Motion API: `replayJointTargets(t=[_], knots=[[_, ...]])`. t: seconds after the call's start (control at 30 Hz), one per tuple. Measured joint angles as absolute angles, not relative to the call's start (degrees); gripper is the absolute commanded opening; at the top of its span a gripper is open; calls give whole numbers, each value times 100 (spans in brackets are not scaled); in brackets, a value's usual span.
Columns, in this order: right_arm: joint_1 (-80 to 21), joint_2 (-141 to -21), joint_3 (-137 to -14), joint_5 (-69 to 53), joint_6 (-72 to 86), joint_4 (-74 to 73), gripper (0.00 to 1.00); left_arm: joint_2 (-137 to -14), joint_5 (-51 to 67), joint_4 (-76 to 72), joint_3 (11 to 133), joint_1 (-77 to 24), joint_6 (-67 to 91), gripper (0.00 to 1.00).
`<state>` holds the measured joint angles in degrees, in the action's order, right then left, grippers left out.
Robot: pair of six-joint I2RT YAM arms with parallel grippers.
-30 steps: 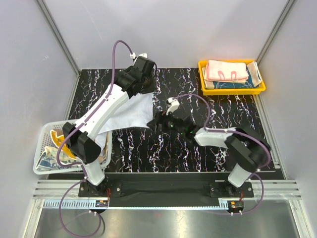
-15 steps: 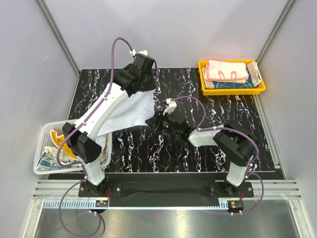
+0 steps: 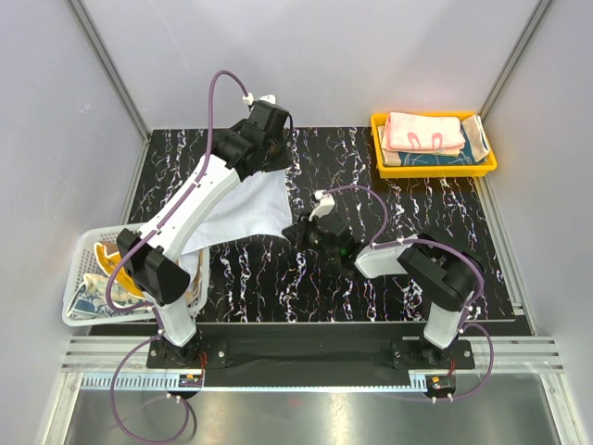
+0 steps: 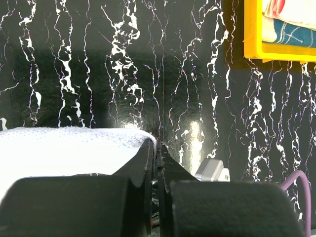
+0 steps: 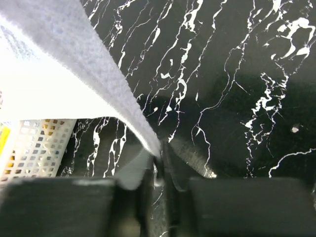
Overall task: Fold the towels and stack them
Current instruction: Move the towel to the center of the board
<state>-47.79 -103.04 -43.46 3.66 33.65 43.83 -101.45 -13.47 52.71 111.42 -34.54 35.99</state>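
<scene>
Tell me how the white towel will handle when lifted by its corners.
Probably floppy: the white towel drapes away from the corner pinched in the right claw. Likely light, since its edge looks thin. Its fuzzy weave should resist slipping.

Top view: high, behind, I see the whole tabletop (image 3: pixel 445 199). Wrist views: low, close, facing along their fingers (image 4: pixel 140 168); all three share the white towel (image 3: pixel 250 209).
</scene>
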Motion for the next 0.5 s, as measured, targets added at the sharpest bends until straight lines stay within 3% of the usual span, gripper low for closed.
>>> replayJointTargets(t=[0.1,0.3,0.5], knots=[[-4779,-10267,-4346,412,3374,4300,0,-10145,-1347,5277,11142,-3444,3594,0],[-4764,-9411,-4727,934,2950,2473,0,-10143,-1343,5430,11288,-3312,3511,0],[-4287,-8283,-6860,1205,1820,-351,0,-9966,-1343,5592,11837,-3092,3400,0]])
